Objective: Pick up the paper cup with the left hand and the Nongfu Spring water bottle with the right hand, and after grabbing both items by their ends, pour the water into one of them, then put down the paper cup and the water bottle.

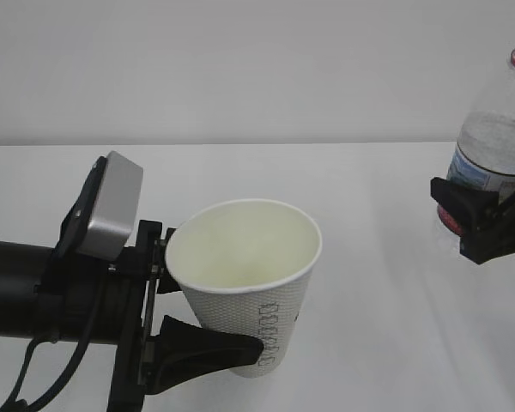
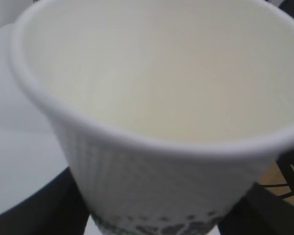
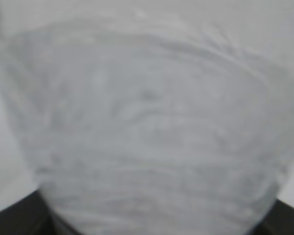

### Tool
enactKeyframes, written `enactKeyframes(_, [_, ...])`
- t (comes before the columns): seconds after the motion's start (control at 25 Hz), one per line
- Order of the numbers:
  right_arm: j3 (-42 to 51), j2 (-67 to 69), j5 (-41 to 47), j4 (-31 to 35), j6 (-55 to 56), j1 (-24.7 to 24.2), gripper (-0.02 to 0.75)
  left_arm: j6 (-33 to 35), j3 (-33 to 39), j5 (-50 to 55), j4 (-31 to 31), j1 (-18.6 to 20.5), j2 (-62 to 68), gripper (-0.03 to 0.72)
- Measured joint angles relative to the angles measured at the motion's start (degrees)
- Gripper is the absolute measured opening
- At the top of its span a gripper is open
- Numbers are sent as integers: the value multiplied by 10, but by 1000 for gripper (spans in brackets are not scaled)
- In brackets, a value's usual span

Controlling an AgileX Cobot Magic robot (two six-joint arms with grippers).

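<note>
The white bench (image 1: 386, 257) carried nothing between the two arms, and the coming pour turned on the gap across it: the water bottle (image 1: 498, 137) stood upright at the far right edge of the frame, well apart from the paper cup (image 1: 249, 283) at lower centre, with its open neck higher than the cup's rim. The right hand (image 1: 485, 219) had its fingers pinching the bottle low on the label. The left hand (image 1: 184, 322) had its fingers clamped around the cup's lower half, mouth up and tilted slightly.
</note>
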Motion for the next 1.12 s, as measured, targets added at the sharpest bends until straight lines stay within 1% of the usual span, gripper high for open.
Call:
enactKeyframes(0.24, [-12, -62, 50, -17, 2, 0, 494, 0, 0, 0, 0, 0, 0, 518])
enactKeyframes(0.44, [-13, -83, 73, -38, 7, 0, 494, 0, 0, 0, 0, 0, 0, 517])
enactKeyframes(0.72, [-13, -106, 114, -51, 9, 0, 494, 0, 0, 0, 19, 0, 0, 517])
enactKeyframes(1.12, [-16, -140, 141, -101, 47, 0, 494, 0, 0, 0, 15, 0, 0, 517])
